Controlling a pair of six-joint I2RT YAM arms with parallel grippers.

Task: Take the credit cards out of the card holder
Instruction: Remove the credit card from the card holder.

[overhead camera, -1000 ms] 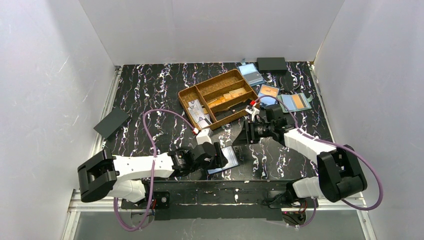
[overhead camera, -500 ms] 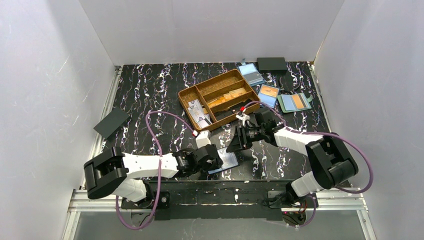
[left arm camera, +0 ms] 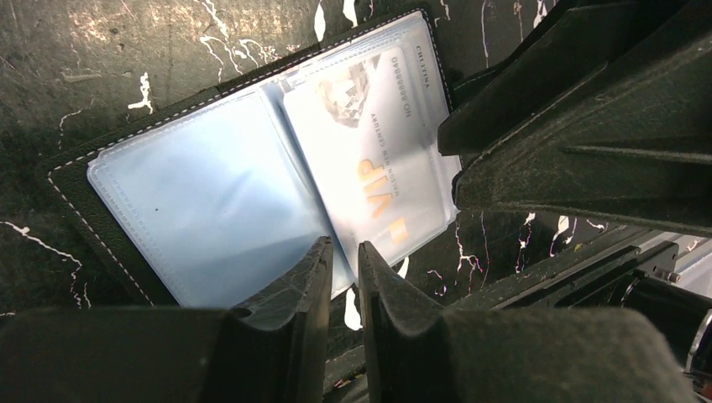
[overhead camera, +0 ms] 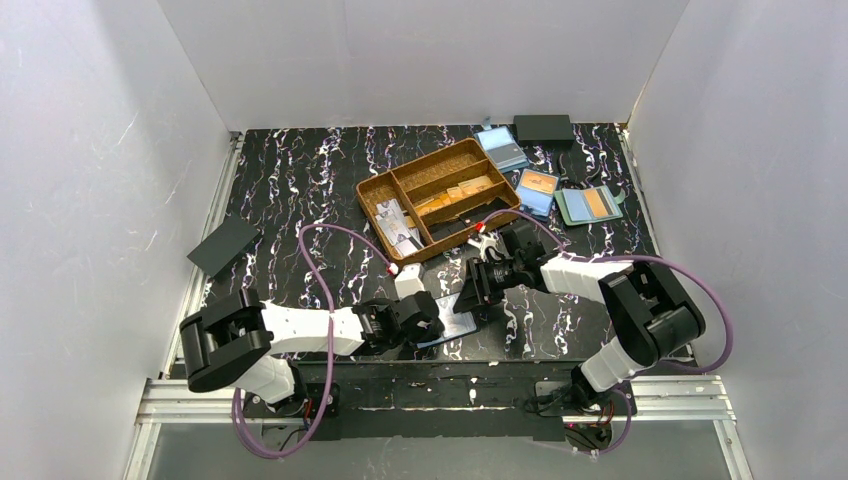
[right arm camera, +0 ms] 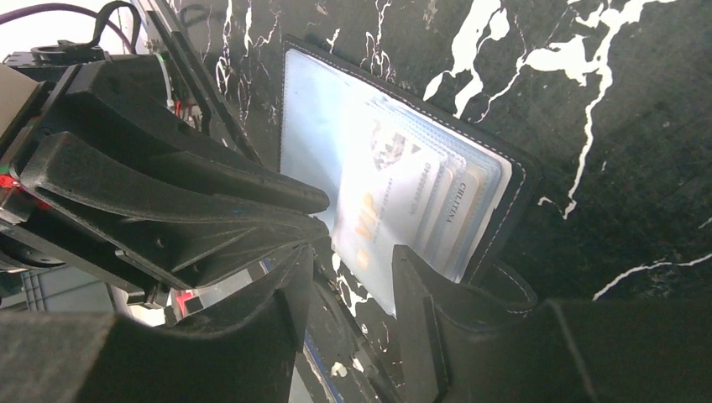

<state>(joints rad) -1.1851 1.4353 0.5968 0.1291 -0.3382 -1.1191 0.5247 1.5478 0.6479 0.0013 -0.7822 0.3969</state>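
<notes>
The black card holder point(overhead camera: 457, 326) lies open near the table's front edge, light blue lining up. It shows in the left wrist view point(left arm camera: 75, 180) and the right wrist view point(right arm camera: 516, 180). Pale credit cards point(left arm camera: 369, 159) sit stacked in its right half, the top one printed "VIP" point(right arm camera: 395, 201). My left gripper point(left arm camera: 342, 252) is shut to a narrow gap, its tips at the holder's near edge by the fold. My right gripper point(right arm camera: 357, 264) is open, its fingers on either side of the cards' protruding edge. In the top view the left gripper point(overhead camera: 432, 322) and right gripper point(overhead camera: 470, 295) meet over the holder.
A brown divided tray point(overhead camera: 372, 192) holding orange-tan cards stands behind the holder. A blue holder with an orange card point(overhead camera: 537, 190), a grey-green bifold point(overhead camera: 590, 205), a blue holder point(overhead camera: 500, 148) and a black box point(overhead camera: 543, 128) lie at the back right. A black case point(overhead camera: 224, 246) lies at the left.
My right gripper has moved left and nearer, down to the open holder's card side. My left arm has shifted slightly right, its gripper staying at the holder.
</notes>
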